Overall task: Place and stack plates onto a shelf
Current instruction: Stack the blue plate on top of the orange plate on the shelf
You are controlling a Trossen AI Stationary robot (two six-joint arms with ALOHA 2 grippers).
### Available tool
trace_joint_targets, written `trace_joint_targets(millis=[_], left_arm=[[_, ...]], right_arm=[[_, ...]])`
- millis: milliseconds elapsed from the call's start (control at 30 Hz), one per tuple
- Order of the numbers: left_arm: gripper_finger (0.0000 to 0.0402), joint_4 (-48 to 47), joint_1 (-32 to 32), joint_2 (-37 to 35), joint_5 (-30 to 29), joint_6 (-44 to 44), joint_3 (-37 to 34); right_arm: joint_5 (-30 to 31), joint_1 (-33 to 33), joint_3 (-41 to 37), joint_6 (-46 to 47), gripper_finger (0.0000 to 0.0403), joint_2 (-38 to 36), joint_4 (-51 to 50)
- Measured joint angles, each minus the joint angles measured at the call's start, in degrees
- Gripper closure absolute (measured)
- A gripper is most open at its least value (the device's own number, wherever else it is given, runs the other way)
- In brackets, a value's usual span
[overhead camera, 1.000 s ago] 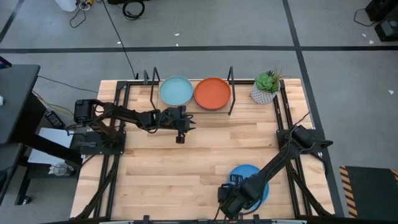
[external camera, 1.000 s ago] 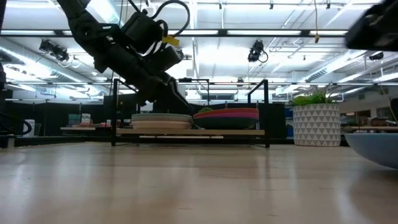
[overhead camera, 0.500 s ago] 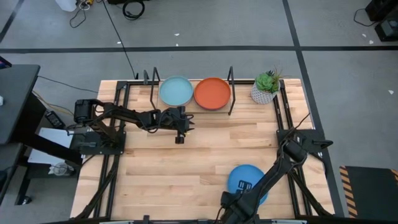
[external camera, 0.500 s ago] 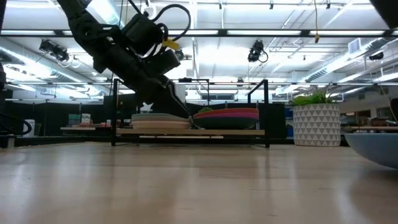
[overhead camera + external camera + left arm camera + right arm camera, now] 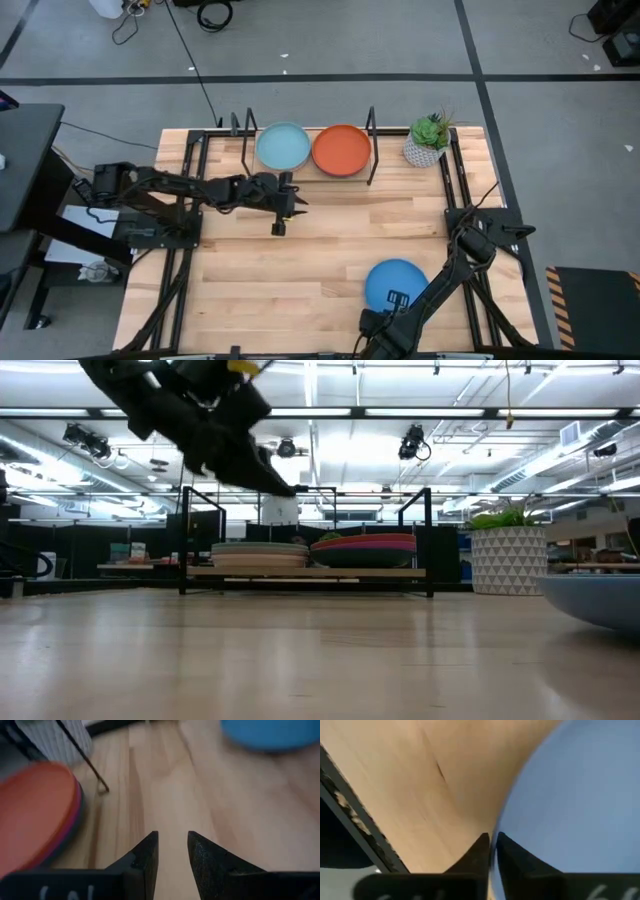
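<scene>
Here, blue plate [image 5: 395, 283] rim pinched in right gripper [image 5: 492, 851], near table edge.

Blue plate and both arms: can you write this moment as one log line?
right gripper: shut on blue plate rim | left gripper: open, empty, before shelf | shelf: two stacks

Wooden tabletop [image 5: 300, 260] carrying a low shelf [image 5: 305, 180] along its far edge, a potted plant [image 5: 428, 140] beside the shelf, and a blue plate [image 5: 395, 285] near the front edge.
</scene>
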Motion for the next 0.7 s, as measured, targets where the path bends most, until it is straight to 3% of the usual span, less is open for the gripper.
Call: trace_joint_targets(millis=[67,267,500,600,700], left_arm=[[0.029,-0.9,0.0,-2.7,2.0,0.0,0.0],[0.029,-4.4,0.0,-10.4,8.4,0.1,0.0],[0.029,-10.5,0.4,-12.8,8.6,-1.7,-0.1],[0.029,-1.4,-0.5,-11.6,11.6,-4.9,-4.9],[0.0291,10.1,-1.8,-11.0,10.5,-8.0,-13.1]], right_arm=[[-0.2,0.0,0.0,-1.5,0.0389,-0.5,-1.2],[3.6,-1.1,0.2,-8.7,0.0385,-3.3,-6.4],[15.0,-4.4,0.2,-31.5,0.0389,-6.9,-6.6],[19.2,-6.8,0.2,-39.9,0.0387,-7.7,-7.9],[22.6,-10.3,0.1,-47.7,0.0387,-9.1,-9.5]])
